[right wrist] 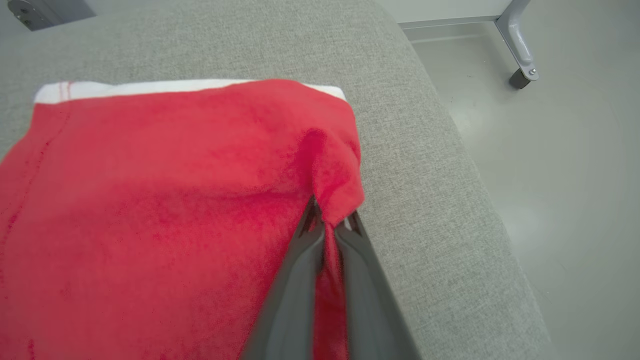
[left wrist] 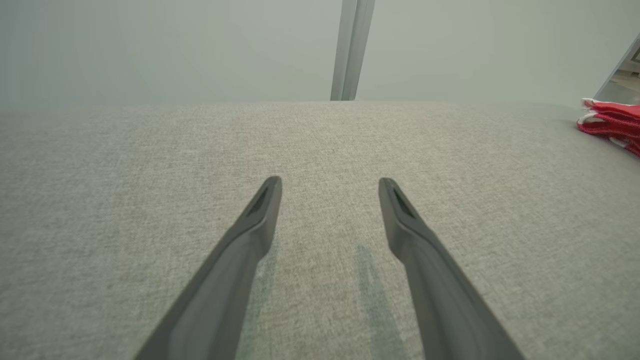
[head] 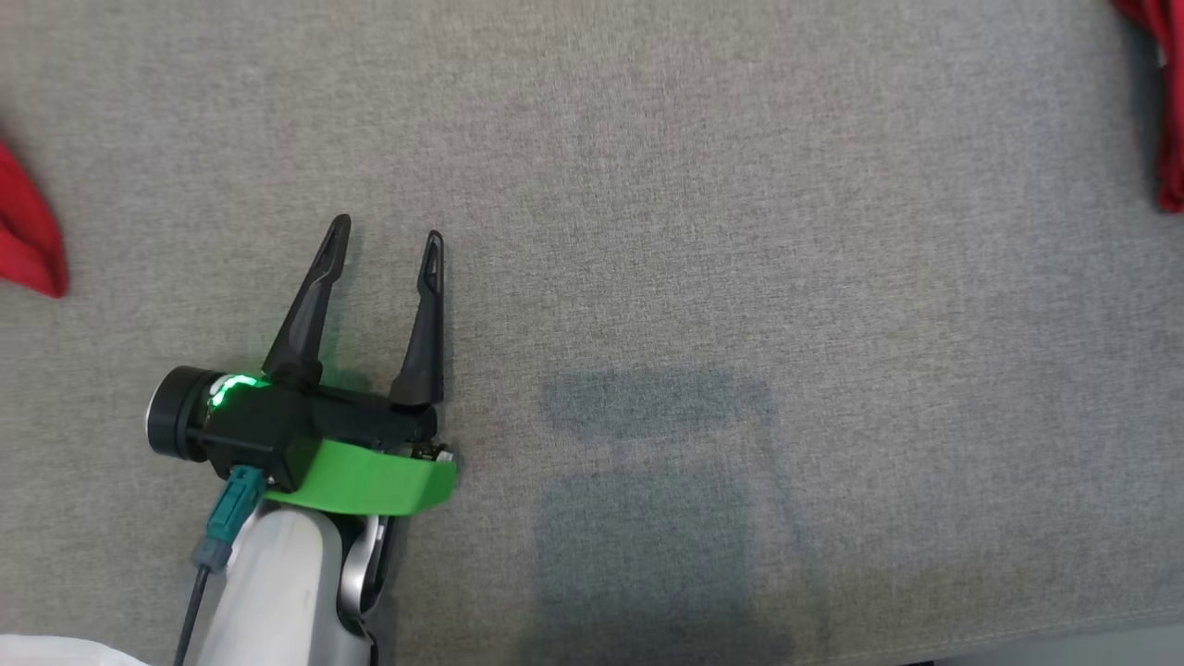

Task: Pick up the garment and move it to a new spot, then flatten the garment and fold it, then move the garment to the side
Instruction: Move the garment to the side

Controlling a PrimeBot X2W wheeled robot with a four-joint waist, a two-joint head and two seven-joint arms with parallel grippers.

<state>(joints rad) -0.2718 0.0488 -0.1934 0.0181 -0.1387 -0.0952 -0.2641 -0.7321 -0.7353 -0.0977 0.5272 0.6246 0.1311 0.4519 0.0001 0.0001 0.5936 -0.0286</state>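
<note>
A: State of the right pincer [right wrist: 330, 220]?

B: Clenched on a raised fold of the garment [right wrist: 165, 190], nipped between the two fingertips, with red cloth caught down the gap between the fingers too.

A: And outward from that fold?

B: Spread left of the fingers and ahead of them in the right wrist view, red, lying on the grey surface [right wrist: 410, 150], ending in a white band at the far edge. Near the surface's rounded right edge; past that, pale floor [right wrist: 575, 200] and a metal leg [right wrist: 520, 50].

A: Left pincer [head: 388, 231]?

B: Released, fingers wide apart, gripping nothing, over bare grey surface, well apart from anything red.

A: Anything else red?

B: A red-and-white bundle [left wrist: 610, 122] at the far right of the left wrist view. In the head view, red cloth [head: 28, 240] at the left edge and a red patch [head: 1167, 111] in the top right corner. Cannot tell which piece belongs to which.
</note>
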